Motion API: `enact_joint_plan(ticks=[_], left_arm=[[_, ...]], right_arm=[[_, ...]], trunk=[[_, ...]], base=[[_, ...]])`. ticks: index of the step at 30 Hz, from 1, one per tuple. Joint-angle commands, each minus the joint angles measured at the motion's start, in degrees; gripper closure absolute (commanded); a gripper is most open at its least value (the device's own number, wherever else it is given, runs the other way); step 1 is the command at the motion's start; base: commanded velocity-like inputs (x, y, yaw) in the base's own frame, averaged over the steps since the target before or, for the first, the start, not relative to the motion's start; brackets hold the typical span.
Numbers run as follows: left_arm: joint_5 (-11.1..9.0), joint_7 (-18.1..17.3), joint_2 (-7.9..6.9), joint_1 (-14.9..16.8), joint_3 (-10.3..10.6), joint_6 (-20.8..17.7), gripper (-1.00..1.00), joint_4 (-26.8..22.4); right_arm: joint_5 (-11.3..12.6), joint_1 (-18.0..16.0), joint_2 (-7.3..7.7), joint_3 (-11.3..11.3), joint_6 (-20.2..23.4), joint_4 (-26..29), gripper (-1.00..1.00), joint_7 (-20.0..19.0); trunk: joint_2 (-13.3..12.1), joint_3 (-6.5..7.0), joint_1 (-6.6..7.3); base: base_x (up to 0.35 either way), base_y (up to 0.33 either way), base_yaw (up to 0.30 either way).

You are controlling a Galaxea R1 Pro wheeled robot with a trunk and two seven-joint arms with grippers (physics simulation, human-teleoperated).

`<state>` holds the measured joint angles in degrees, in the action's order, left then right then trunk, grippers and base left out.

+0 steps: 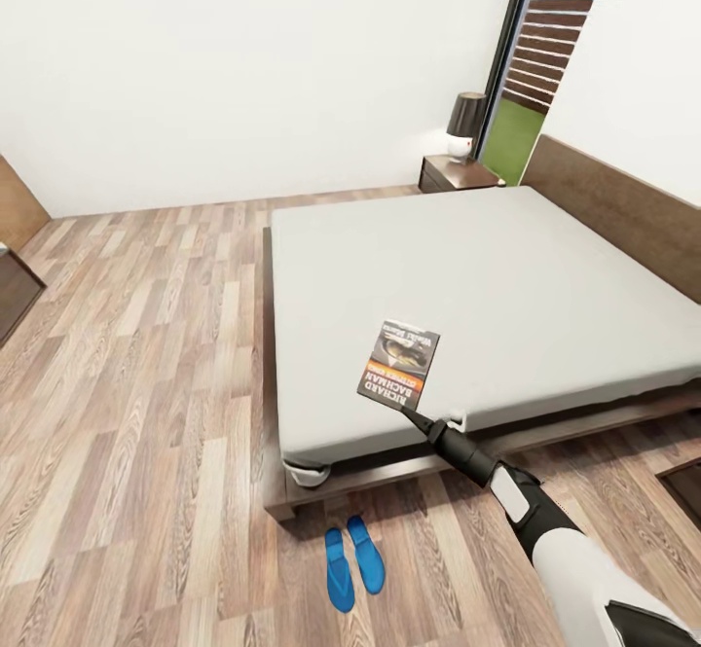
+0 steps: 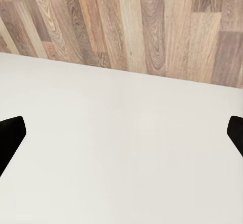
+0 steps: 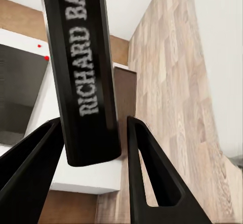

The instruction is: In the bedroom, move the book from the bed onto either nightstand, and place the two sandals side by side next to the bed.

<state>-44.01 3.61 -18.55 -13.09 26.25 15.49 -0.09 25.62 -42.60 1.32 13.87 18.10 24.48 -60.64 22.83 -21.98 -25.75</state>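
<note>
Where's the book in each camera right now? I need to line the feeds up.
Head view: the book stands lifted over the bed's near edge, pinched at its lower corner by the right gripper.
Right wrist view: its dark spine runs up between the fingers.
Left wrist view: no book here.
Shared landmark: the wood-plank floor.

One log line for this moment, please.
right gripper: shut on book, raised over bed | left gripper: open | sandals: side by side on floor

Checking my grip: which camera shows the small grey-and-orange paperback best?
Head view: the small grey-and-orange paperback shows whole, cover up, over the pale bed, at the right gripper. Right wrist view shows its spine between the fingers.
</note>
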Motion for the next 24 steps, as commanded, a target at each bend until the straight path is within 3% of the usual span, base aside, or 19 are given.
enact_joint_plan(ticks=[1,11,24], left_arm=[[-0.14,0.26,0.0,-0.01,0.48,0.19,-1.0,-0.03],[-0.11,0.26,0.01,-0.01,0.55,1.25,-1.0,-0.02],[-0.11,0.54,0.14,-0.02,0.64,1.71,-1.0,0.0]], right_arm=[[0.33,0.14,-0.34,0.19,0.53,-0.02,1.0,-0.11],[0.26,1.09,-1.85,-1.18,0.48,0.02,1.0,-0.1],[0.24,1.19,-2.01,-2.11,0.44,0.03,1.0,0.07]], trunk=[[0.09,-0.05,-0.03],[0.09,0.03,-0.03],[0.09,0.04,-0.03]], base=[[0.0,0.0,0.0],[0.0,0.0,0.0],[0.0,0.0,0.0]])
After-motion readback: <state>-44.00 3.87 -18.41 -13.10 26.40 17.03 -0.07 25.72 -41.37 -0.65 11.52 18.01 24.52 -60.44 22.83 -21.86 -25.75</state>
